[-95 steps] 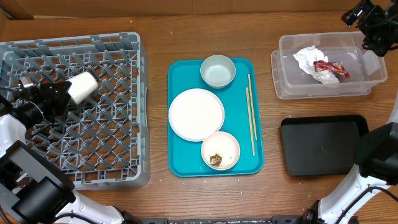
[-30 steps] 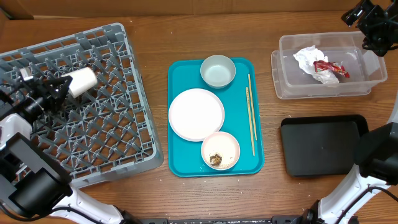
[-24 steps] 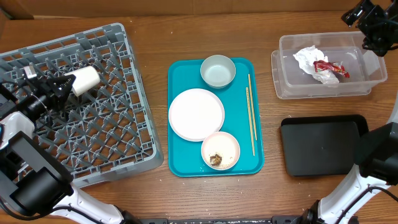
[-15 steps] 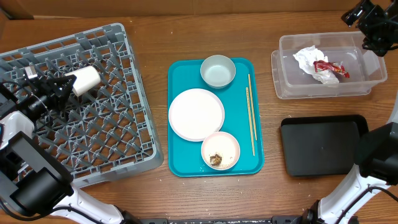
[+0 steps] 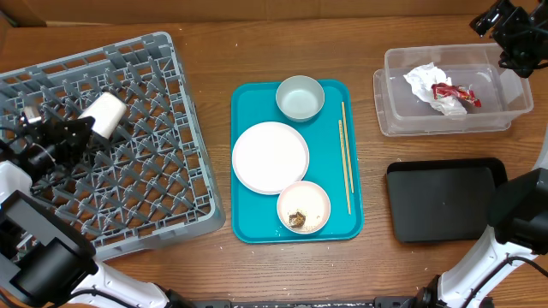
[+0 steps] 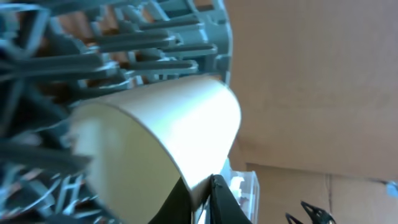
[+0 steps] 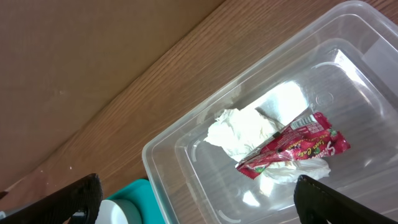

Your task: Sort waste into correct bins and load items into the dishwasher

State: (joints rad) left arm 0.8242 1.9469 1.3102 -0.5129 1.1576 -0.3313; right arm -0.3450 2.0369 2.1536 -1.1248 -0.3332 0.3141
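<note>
The white cup [image 5: 104, 114] lies tilted over the grey dishwasher rack [image 5: 171, 180], and my left gripper [image 5: 81, 128] is shut on its rim. The left wrist view shows the cup [image 6: 161, 137] filling the frame, its wall pinched by the left gripper [image 6: 202, 193]. On the teal tray [image 5: 248, 224] are the white plate [image 5: 270, 156], an empty bowl [image 5: 300, 97], a bowl [image 5: 315, 195] with brown scraps [image 5: 297, 219], and chopsticks [image 5: 344, 158]. My right gripper [image 5: 512, 44] stands open above the clear tub [image 5: 402, 120], which holds the napkin [image 7: 242, 130] and wrapper [image 7: 292, 146].
The shallow black tray [image 5: 441, 201] lies at the front right, below the clear tub. The rack sits skewed on the wooden table, its right corner close to the teal tray. A cardboard wall runs along the back edge.
The left gripper has drawn the cup a little left and down over the rack, turning it. Since the oldest frame the rack has become skewed. The right arm has not moved.
</note>
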